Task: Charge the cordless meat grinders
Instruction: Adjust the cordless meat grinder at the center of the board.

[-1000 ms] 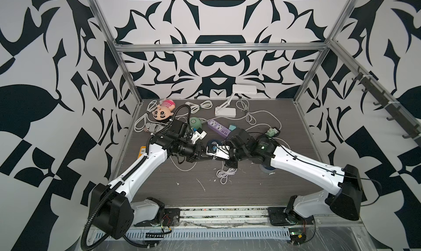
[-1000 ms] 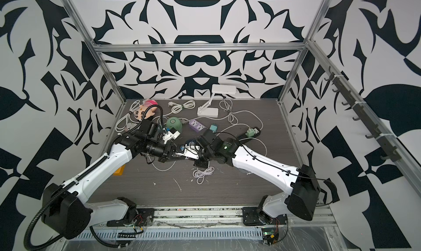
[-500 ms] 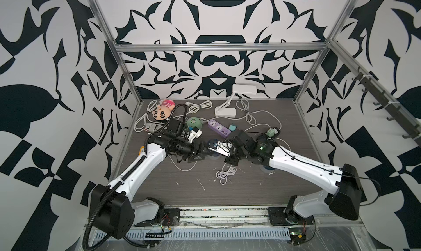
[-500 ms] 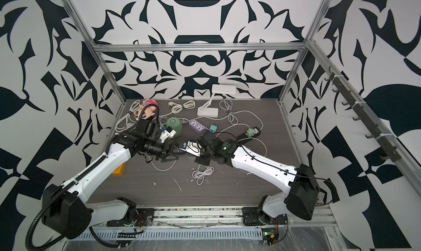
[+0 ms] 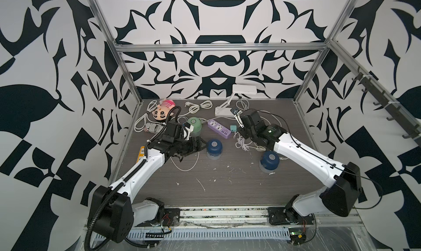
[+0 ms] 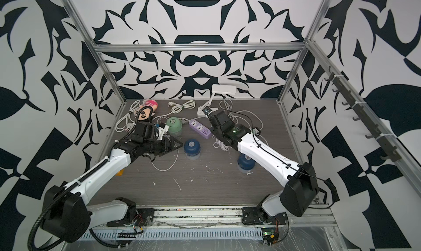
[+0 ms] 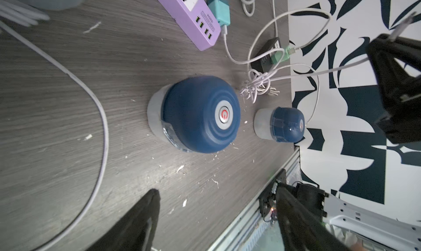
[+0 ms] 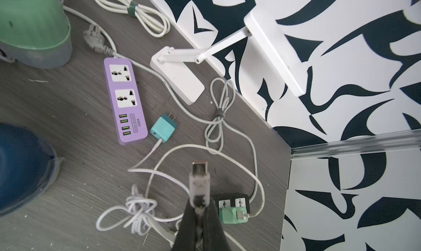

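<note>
Mid-table, left gripper (image 5: 200,145) sits open by navy grinder (image 5: 214,147); right gripper (image 8: 200,204) clamps USB plug (image 8: 199,177), aimed prob. at purple power strip (image 8: 125,102).

S204 on purple strip (image 8: 124,104), power symbol on grinder (image 7: 200,114)

I see a navy grinder (image 5: 214,147), a second navy grinder (image 5: 270,161) and a mint-green grinder (image 5: 195,125). The power strip (image 5: 218,128) is purple, the tabletop (image 5: 227,183) grey wood-grain.
</note>
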Tool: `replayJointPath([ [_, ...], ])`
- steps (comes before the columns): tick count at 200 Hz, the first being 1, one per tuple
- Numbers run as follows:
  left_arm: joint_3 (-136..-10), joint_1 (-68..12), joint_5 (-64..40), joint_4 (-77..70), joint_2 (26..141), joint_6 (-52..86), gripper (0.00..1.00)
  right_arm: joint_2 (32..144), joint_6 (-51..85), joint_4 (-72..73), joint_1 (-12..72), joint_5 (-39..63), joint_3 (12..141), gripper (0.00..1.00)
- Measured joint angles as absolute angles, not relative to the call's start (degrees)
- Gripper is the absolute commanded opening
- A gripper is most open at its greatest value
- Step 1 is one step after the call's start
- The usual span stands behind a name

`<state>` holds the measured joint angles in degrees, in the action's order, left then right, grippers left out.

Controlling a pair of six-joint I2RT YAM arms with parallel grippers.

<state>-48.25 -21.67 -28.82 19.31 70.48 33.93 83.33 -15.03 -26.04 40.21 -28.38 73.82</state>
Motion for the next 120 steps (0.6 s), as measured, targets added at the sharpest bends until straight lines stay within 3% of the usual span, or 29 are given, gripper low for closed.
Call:
replayJointPath([
  [120,-54.7,-21.8,-28.8,1.1,91.7,35.2,0.88,90.0,5.9,-21.4,42.4,-7.1,62.3,0.0],
])
